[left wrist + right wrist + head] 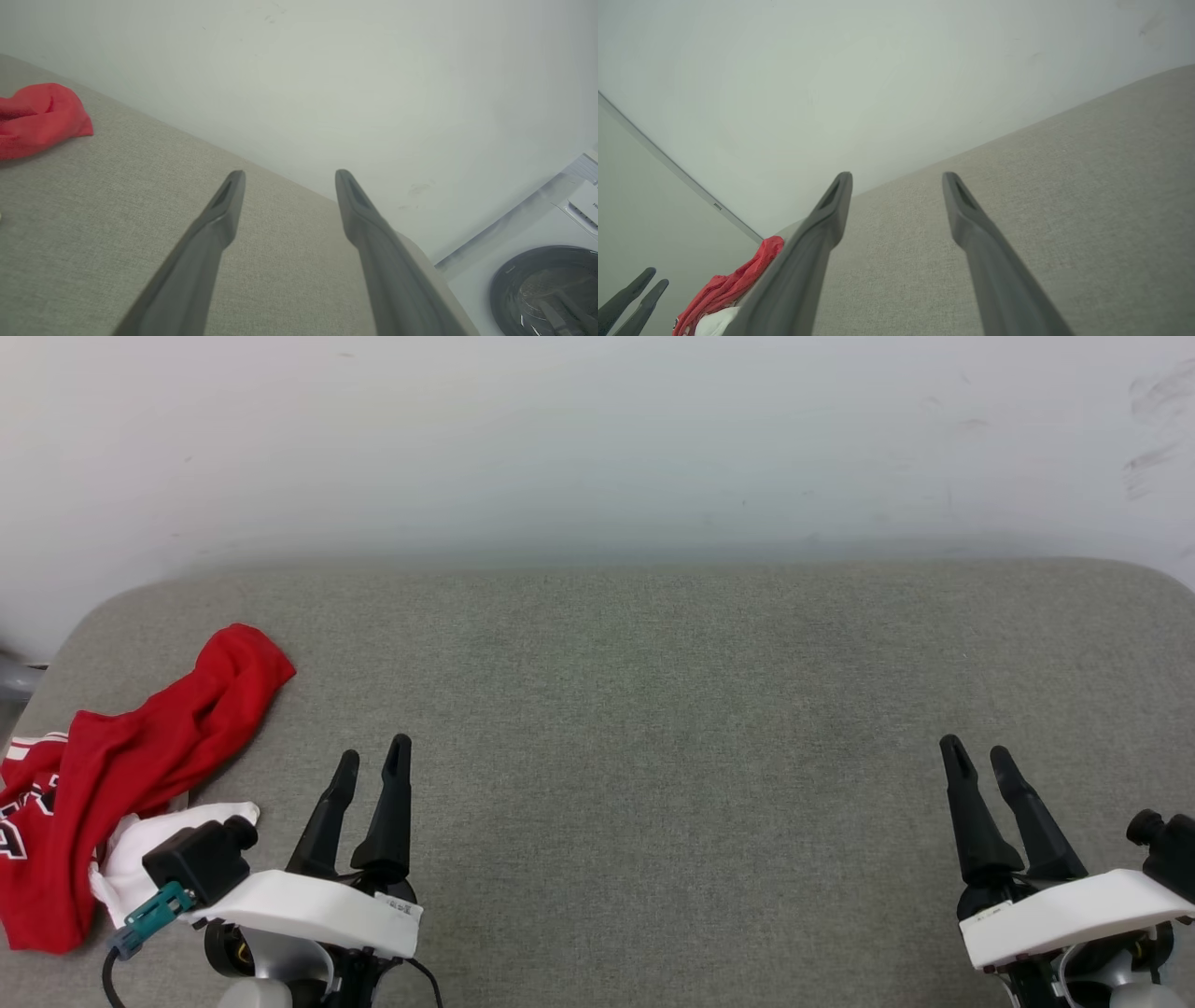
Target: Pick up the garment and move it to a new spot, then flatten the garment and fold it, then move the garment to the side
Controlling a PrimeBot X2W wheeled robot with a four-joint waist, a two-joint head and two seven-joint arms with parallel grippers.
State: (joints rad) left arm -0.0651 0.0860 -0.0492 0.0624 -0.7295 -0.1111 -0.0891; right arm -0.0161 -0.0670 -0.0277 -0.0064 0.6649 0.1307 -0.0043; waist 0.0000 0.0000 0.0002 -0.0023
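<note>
The garment is a red jersey with white parts, lying crumpled at the left edge of the grey cushioned surface. A red fold of the garment shows at the upper left in the left wrist view, and the garment sits low and left in the right wrist view. My left gripper stands open just right of the heap, not touching it. My right gripper is open near the right edge, far from the cloth. Both pairs of fingers are bare, with nothing between them.
A pale wall rises straight behind the surface. A white washing machine with a dark round door stands beyond the surface's right end. The wide middle of the grey surface lies between my two grippers.
</note>
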